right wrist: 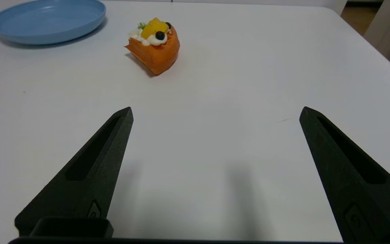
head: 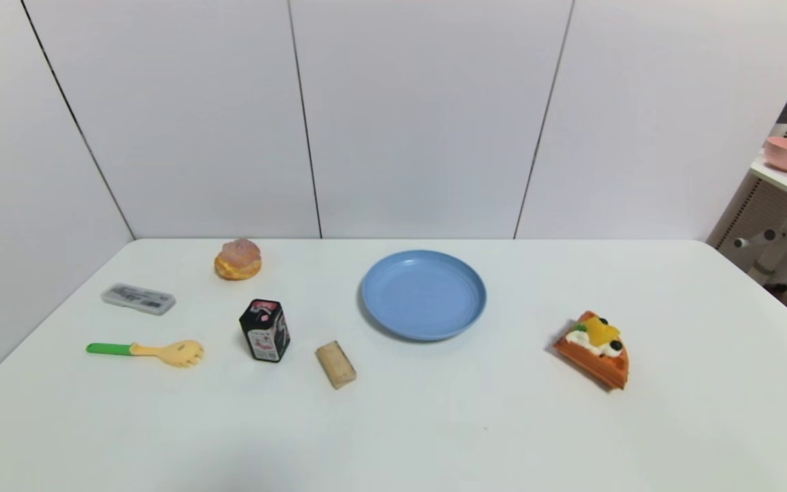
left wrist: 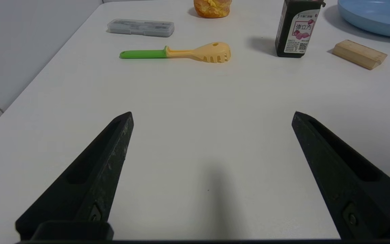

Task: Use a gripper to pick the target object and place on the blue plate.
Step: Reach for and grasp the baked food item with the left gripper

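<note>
In the head view the pastry (head: pixel 238 260) sits at the upper left of the bench (head: pixel 434 424), well apart from the blue plate (head: pixel 423 294) at centre, and neither arm shows, so the pick looks not yet begun. In the left wrist view the left end effector (left wrist: pixel 212 117) hangs low with fingers spread wide and empty, the pastry at the top edge beyond a spoon (left wrist: pixel 181 53) and a bottle (left wrist: pixel 296 30), likely readied for reaching. In the right wrist view the right end effector (right wrist: pixel 215 113) is likewise open and empty, with the plate at upper left beside a waffle wedge (right wrist: pixel 154 45).
</note>
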You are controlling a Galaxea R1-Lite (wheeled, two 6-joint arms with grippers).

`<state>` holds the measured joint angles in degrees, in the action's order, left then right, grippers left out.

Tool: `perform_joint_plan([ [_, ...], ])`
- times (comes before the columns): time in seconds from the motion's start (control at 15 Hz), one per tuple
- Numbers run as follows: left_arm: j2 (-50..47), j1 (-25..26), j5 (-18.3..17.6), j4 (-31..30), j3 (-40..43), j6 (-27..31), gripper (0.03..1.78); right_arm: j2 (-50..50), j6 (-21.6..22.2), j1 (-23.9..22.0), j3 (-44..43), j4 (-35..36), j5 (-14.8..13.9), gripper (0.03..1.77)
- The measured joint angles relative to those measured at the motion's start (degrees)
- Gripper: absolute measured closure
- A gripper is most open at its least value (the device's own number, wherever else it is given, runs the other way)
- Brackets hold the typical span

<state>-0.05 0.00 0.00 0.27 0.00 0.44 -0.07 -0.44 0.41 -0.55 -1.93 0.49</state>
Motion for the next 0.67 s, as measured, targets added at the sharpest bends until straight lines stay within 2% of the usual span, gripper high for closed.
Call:
perform_joint_plan([
  [0.13,0.0,0.0,0.02,0.0,0.0,0.02,0.12,0.0,2.78,0.0,0.02,0.06,-1.76,0.1],
  [0.67,0.0,0.0,0.0,0.0,0.0,-0.02,0.12,0.0,2.96,0.0,0.02,0.11,-1.89,0.1],
])
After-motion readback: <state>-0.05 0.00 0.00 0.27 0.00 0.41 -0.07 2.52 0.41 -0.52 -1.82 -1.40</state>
